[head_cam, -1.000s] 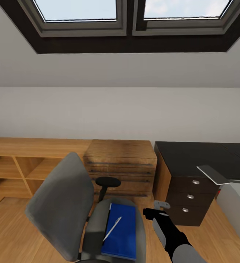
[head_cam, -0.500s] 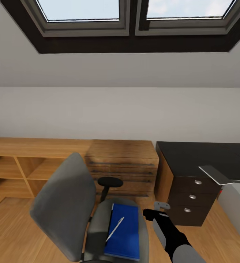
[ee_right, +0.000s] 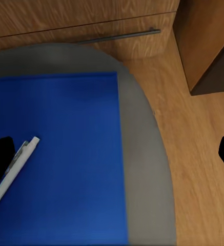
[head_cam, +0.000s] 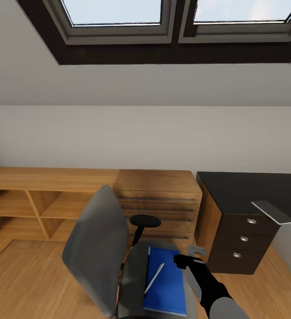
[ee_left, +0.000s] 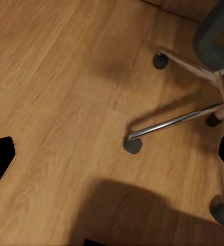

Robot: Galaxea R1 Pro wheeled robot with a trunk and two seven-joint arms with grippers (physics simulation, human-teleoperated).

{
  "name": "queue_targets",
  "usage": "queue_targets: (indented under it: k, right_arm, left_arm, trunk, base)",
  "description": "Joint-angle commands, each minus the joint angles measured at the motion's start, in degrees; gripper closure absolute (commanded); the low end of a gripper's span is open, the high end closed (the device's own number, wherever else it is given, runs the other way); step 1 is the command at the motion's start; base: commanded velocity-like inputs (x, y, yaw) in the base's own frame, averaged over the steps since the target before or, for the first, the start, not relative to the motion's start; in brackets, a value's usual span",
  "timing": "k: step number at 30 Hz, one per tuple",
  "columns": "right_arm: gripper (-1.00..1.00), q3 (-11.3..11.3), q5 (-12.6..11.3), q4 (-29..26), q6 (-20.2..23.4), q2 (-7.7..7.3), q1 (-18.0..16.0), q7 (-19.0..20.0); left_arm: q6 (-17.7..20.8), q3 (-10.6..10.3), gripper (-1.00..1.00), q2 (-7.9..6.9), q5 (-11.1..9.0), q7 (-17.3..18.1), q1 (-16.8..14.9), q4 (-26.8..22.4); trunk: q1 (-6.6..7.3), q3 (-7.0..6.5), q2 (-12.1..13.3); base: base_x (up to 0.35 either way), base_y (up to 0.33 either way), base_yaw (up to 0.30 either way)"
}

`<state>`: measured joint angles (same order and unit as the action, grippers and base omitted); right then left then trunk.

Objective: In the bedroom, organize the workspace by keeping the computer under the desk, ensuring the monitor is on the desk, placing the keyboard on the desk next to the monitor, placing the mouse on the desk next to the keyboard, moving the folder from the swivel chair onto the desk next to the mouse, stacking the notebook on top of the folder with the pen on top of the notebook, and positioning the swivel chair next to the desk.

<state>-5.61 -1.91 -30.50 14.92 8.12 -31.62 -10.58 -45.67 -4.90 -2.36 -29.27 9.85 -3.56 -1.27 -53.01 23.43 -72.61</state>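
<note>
Little of the task done, judging by this moment. Thin bright blue rectangular folder (head_cam: 165, 281) lying flat on the seat of the grey swivel chair with black armrests (head_cam: 99, 254), low centre of the head view, with the slim whitish pen (head_cam: 154, 278) resting diagonally on top. Long black desk top with black silver-knobbed drawers (head_cam: 247, 190) at right of frame, bare where visible apart from a thin grey slab (head_cam: 272, 212) overhanging its front edge, possibly the notebook, hard to confirm. No folder, notebook or pen stacked on the desk yet; chair standing near the desk's end.

Right gripper (head_cam: 190, 256) at lower centre-right, just beside the folder's far right corner, holding nothing. Right wrist view: fingertips as dark shapes far apart at both frame edges, so spread wide; also the folder's corner (ee_right: 60, 154), the pen's tip (ee_right: 12, 174) and the seat rim.

Left wrist view: wooden plank floor (ee_left: 55, 92), chrome star base and casters of the chair (ee_left: 178, 120), not seen from the head. Left gripper (ee_left: 112, 159) likewise splayed and empty.
</note>
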Motion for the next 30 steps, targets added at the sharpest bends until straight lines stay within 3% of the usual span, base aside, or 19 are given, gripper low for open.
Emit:
queue_targets:
  k: [1,18,30]
  right_arm:
    - [-1.00,-0.19,-0.20,-0.11,0.25,0.06,-0.02,-0.15]
    - [-1.00,-0.18,-0.20,0.00,0.25,-0.01,-0.02,-0.14]
    - [-1.00,-0.19,-0.19,-0.03,0.28,-0.04,-0.02,-0.29]
  left_arm:
    - [-0.12,-0.46,-1.00,-0.01,-0.62,0.26,-0.04,0.04]
    - [-0.12,-0.46,-1.00,-0.01,-0.62,0.26,-0.04,0.04]
    - [-0.12,-0.46,-1.00,-0.01,-0.62,0.26,-0.03,0.04]
  trunk:
    - [0.00,0.07,-0.04]
    - [0.00,0.07,-0.04]
    - [0.00,0.07,-0.04]
  base:
    - [0.015,0.176,0.000]
    - [0.115,0.182,0.000]
    - [0.037,0.040,0.000]
